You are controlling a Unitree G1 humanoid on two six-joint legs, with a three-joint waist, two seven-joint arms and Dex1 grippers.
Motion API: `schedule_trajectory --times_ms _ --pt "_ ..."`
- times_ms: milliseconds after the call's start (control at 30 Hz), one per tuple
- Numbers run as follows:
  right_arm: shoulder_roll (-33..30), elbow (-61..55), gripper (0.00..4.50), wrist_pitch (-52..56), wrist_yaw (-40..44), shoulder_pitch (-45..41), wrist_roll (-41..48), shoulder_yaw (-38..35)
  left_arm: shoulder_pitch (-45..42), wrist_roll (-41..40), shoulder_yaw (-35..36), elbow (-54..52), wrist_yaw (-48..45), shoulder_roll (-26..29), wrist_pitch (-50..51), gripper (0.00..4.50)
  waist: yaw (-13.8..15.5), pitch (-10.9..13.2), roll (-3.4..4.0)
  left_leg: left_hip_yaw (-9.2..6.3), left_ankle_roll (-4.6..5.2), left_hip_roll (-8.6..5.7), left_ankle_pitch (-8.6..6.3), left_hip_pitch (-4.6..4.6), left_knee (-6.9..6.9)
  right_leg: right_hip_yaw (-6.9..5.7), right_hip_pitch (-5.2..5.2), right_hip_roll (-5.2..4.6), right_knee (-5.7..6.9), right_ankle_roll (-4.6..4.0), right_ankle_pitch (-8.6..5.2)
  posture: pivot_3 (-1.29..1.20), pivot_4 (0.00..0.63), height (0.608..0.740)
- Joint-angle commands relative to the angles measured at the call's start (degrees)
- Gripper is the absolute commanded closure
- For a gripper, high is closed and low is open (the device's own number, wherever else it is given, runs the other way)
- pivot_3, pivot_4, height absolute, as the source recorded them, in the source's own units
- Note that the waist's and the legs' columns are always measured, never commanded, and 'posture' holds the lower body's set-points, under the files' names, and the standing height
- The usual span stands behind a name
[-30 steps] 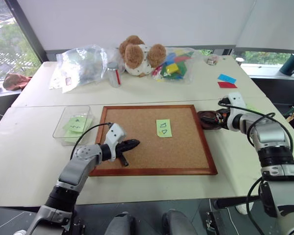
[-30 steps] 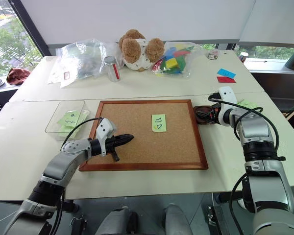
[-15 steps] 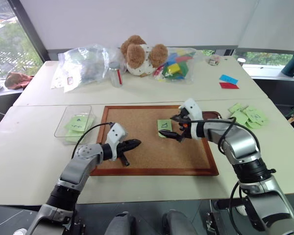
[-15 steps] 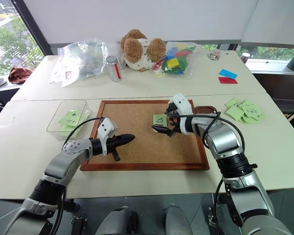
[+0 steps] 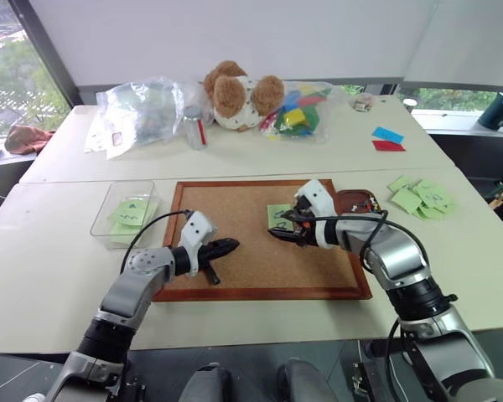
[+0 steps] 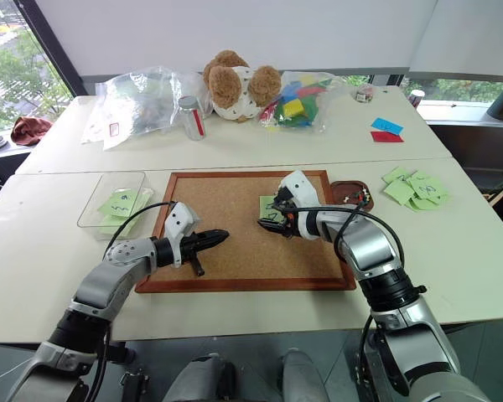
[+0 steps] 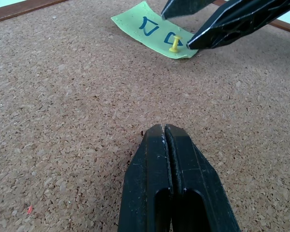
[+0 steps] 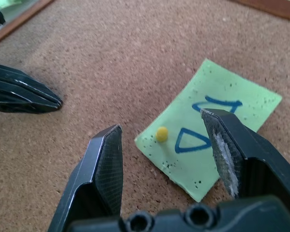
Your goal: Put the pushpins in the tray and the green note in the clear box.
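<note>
Your right gripper (image 8: 162, 145) has its jaws parted around the yellow pushpin (image 8: 161, 134), with nothing gripped yet; your left gripper (image 7: 165, 133) rests with its jaws closed and empty over bare cork, well apart from the note.

You are partway through, judging by how things lie. The green note (image 5: 278, 215) with the two triangles sits on the corkboard (image 5: 235, 276), fixed by that one yellow pin near its edge. So you have this pin to pull and drop in the tray, then the note to carry to the clear box.

The tray (image 5: 358, 202) sits on the desk just beside the board's right edge, and you can see a few small coloured bits in it, likely pins, though they are too small to be sure. The clear box (image 5: 121, 209) stands on the desk off the board's left edge and holds green notes with other marks. The triangle note is not in it.
</note>
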Motion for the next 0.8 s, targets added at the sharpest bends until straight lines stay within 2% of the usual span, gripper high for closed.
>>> schedule_trajectory --times_ms 33,133,233,267,433,800 --pt "0.4 -0.1 1.67 -1.2 0.1 -0.6 -0.1 -0.5 2.2 1.9 -1.0 2.3 0.4 0.7 2.4 4.48 0.0 0.0 0.00 0.00 0.00 0.00 0.00 0.00 0.00 0.00 0.00 0.00 0.00 0.00 0.00 0.00 0.150 0.740" --pt "0.5 0.5 2.55 -1.5 0.2 -0.8 -0.2 -0.5 2.3 1.9 -0.9 2.2 0.5 0.8 2.4 4.48 0.0 0.0 0.00 0.00 0.00 0.00 0.00 0.00 -0.01 0.00 0.00 0.00 0.00 0.00 0.00 0.00 0.150 0.740" --pt "0.8 1.1 4.09 -1.8 0.4 -1.0 -0.4 -0.3 2.4 1.9 -0.7 2.1 0.6 0.8 2.4 4.48 0.0 0.0 0.00 0.00 0.00 0.00 0.00 0.00 -0.01 0.00 -0.01 0.00 0.00 0.00 0.00 0.00 0.150 0.740" --pt "0.8 1.2 4.42 -1.8 0.4 -1.1 -0.4 -0.3 2.4 1.8 -0.7 2.1 0.7 0.8 2.4 4.48 0.0 0.0 0.00 0.00 0.00 0.00 0.00 0.00 -0.01 0.00 -0.01 0.00 0.00 0.00 0.00 0.00 0.150 0.740" --pt "0.2 -0.6 4.42 -0.5 0.9 -1.7 0.2 -0.9 2.6 1.8 -0.7 2.0 0.8 0.8 2.4 4.48 0.0 0.0 0.00 0.00 0.00 0.00 0.00 0.00 -0.01 0.00 -0.01 0.00 0.00 0.00 0.00 0.00 0.150 0.740" --pt "-4.7 -13.7 4.42 7.1 2.7 -4.3 5.2 -5.3 2.3 2.0 -1.2 3.0 0.9 0.1 2.3 4.48 0.1 0.0 -0.01 0.00 0.00 0.00 0.00 -0.04 -0.06 0.00 -0.07 0.00 -0.02 0.00 0.00 0.00 0.150 0.740"
